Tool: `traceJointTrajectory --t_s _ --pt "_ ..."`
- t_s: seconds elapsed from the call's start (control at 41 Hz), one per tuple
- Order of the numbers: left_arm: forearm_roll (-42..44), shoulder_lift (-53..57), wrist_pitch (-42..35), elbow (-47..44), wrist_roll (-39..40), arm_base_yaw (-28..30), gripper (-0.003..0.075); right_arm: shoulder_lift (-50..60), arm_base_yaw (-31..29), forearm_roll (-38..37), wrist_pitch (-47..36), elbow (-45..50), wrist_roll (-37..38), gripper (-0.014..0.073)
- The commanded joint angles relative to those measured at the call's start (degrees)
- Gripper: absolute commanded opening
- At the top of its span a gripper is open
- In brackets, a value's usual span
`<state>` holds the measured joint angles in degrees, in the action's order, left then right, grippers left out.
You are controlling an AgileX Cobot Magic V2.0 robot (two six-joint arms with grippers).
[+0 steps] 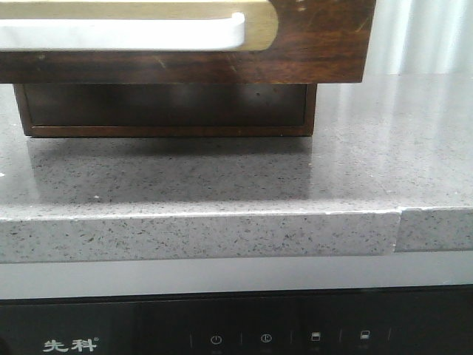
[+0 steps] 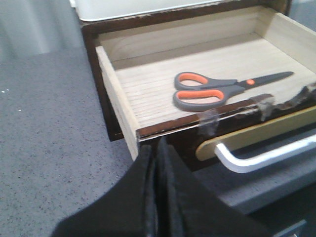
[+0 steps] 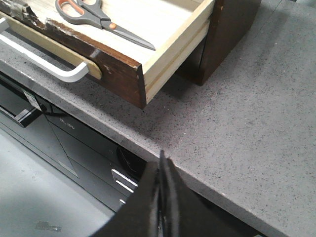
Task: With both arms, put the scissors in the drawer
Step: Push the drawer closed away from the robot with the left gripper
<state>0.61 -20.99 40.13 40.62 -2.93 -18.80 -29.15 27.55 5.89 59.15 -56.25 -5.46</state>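
- We read the left gripper [image 2: 157,197] as closed, fingers pressed together, nothing between them; it hangs just outside the front corner of the open drawer [image 2: 163,129].
- We read the right gripper [image 3: 162,197] as closed and empty too, over the counter [image 3: 256,123] edge, well clear of the drawer's other front corner.
- The scissors [image 2: 222,89] lie flat on the drawer floor, blades shut, long axis parallel to the drawer front, handles toward the left gripper's side.
- We judge the remaining move to be closing the drawer. Its front and white bar handle [image 2: 256,158] face both grippers; the left gripper is nearer, almost touching the front.
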Motion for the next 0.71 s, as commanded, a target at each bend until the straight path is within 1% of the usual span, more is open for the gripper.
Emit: traceJointTrajectory --t_s 0.0,0.049,0.171,0.293,0.39,0.537,0.585,0.683 --pt "0.14 3.65 -15.0 -6.38 0.18 3.01 -0.002 -0.42 -0.07 0.2 -3.99 -1.11 -0.21 -0.0117" --pt "0.02 6.1 -19.76 -11.2 0.18 4.66 -0.002 -0.42 -0.07 0.2 -3.99 -1.11 -0.21 -0.0117" --pt "-0.61 12.26 -28.92 -22.37 0.18 8.69 -0.002 -0.42 -0.07 0.2 -3.99 -1.11 -0.21 -0.0117" --pt "-1.2 17.58 -35.97 -31.78 0.18 12.15 -0.002 -0.42 -0.07 0.2 -3.99 -1.11 -0.21 -0.0117" --pt "-1.46 21.07 -39.72 -37.64 0.18 14.44 -0.002 -0.42 -0.07 0.2 -3.99 -1.11 -0.21 -0.0117" --pt "-1.57 22.18 -44.27 -42.36 0.18 15.9 -0.002 -0.42 -0.07 0.2 -3.83 -1.11 -0.21 -0.0117" --pt "-1.57 22.31 -43.1 -42.21 0.18 15.9 -0.002 -0.42 -0.07 0.2 -3.83 -1.11 -0.21 -0.0117" --pt "-1.57 22.31 -44.14 -42.21 0.18 15.9 -0.002 -0.47 -0.07 0.2 -3.78 -1.11 -0.21 -0.0117"
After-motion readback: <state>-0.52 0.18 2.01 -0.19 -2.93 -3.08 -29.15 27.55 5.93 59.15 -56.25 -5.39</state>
